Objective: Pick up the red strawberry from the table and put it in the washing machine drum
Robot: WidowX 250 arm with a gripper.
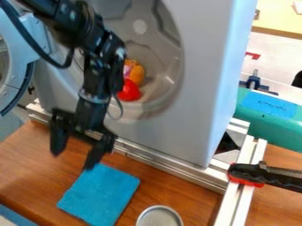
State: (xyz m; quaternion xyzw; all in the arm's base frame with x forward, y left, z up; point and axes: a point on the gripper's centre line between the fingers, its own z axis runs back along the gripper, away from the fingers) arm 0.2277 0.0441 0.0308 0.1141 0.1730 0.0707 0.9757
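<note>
1 big pale-grey front-loading machine (194, 66) on the brown wooden table (35, 163), its round door (19, 73) swung open at left, a metal rail (171, 167) along its base. Black gripper (72, 160) hangs before the machine, 2 fingers spread wide, released, 1 fingertip at the upper edge of the blue cloth (100, 194), contact cannot be told; cloth lies flat on the tabletop, in front of the rail. Black clamp (268, 175) with red pad on the frame at right, round metal tin (159, 216) right of the cloth, orange item (137, 74) and red item (130, 91) inside the drum.
</note>
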